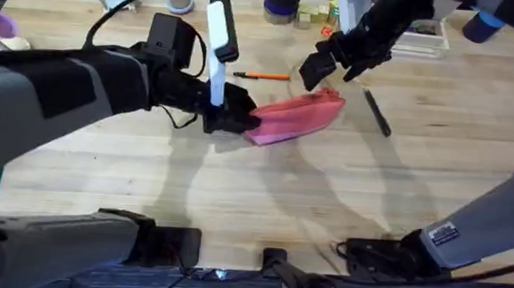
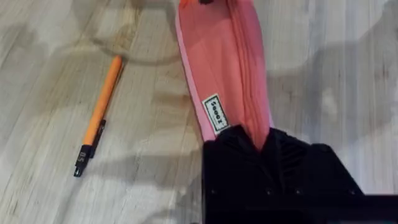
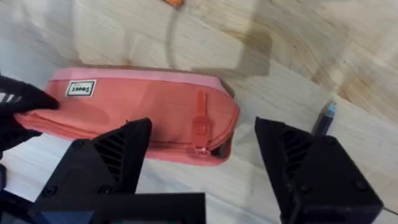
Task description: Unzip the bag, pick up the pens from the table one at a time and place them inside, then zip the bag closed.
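- The step in hand looks like the unzipping: the bag (image 1: pixel 293 118) lies on the table (image 1: pixel 263 185) near its middle, its zipper apparently closed along the top edge, with the pull tab (image 3: pixel 200 127) resting at the end nearest the right arm
- The left gripper (image 1: pixel 230 109) is clamped on the opposite end of the bag, beside the small white label (image 2: pixel 216 113); in the left wrist view the black fingers pinch the pink fabric, so this arm serves as the anchor
- The right gripper (image 3: pixel 202 149) hovers just above the tab end with its jaws spread wide and nothing between them
- To do this well, the right gripper should probably drop so the tab sits squarely between its fingers, close on the tab alone and not on the fabric under it, then pull along the zipper line toward the left gripper while that grip holds the pouch taut
- A pull off the line of the teeth risks dragging or lifting the whole soft pouch instead of sliding the zipper
- The left arm reaches in low from the left side, its wrist almost level with the tabletop; the right arm comes across from the far right, angled down over the bag
- The orange pen (image 1: pixel 263 75) lies just beyond the bag, near but not touching it; the black pen (image 1: pixel 377 112) lies to the right, apart from the bag, both waiting on the wood
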